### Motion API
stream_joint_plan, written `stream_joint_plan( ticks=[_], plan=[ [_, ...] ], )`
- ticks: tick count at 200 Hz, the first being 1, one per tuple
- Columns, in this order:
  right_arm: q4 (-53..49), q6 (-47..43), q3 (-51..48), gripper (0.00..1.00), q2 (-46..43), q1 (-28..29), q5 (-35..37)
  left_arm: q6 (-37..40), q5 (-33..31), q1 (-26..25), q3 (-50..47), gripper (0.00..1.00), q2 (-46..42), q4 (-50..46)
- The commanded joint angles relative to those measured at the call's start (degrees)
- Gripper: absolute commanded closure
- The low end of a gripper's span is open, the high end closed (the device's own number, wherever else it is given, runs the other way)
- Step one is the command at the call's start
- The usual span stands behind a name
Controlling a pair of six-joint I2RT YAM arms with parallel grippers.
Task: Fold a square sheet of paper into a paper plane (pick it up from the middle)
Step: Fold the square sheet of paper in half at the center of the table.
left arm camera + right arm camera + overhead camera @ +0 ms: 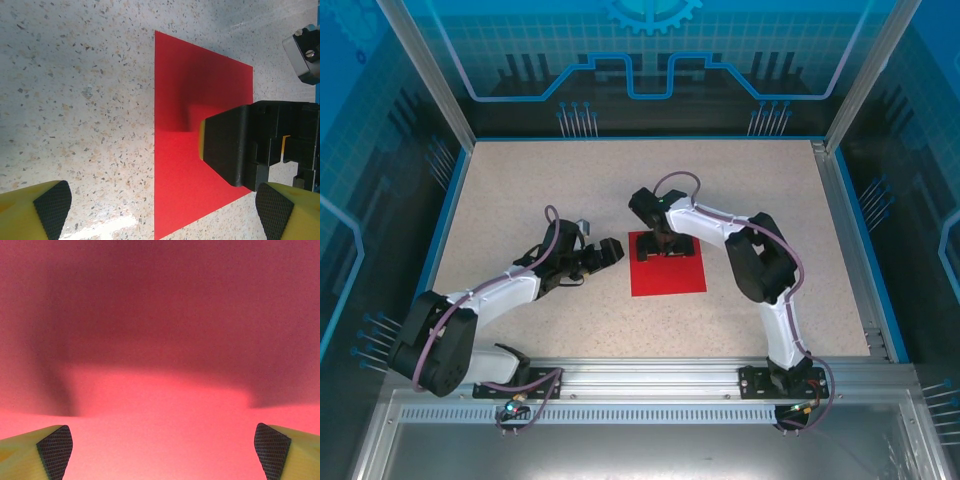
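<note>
- The thin, bright red square sheet of paper [670, 278] lies flat near the middle of the speckled beige tabletop [520, 200].
- The right gripper [667, 246] hangs over the sheet's far half, fingers spread wide, gripping nothing.
- The left gripper [612, 250] sits just beside the sheet's left edge, fingers also spread, empty.

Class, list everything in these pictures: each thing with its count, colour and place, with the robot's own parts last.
square sheet of paper: one, bright red, flat mid-table.
table: one, speckled beige, blue-edged.
mounting rail: one, silver, along the near edge.
enclosure walls: three, blue-patterned, behind and at both sides.
left arm: one, white and black, near left.
right arm: one, white and black, near right.
left pincer: one, yellow-fingered, open, near the paper's left edge.
right pincer: one, yellow-fingered, open, low over the paper.
</note>
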Motion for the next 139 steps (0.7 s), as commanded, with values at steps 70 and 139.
stream_joint_plan(
  ticks=[70,139],
  plan=[
    [0.72,2.05,-2.39,0.01,5.55,-0.38,-4.44,1.75,0.19,-0.37,2.14,0.01,1.31,-1.3],
    [1.77,0.39,-3.31,0.06,4.68,-0.5,-4.58,1.96,0.49,-0.41,2.42,0.01,2.18,-1.56]
  ],
)
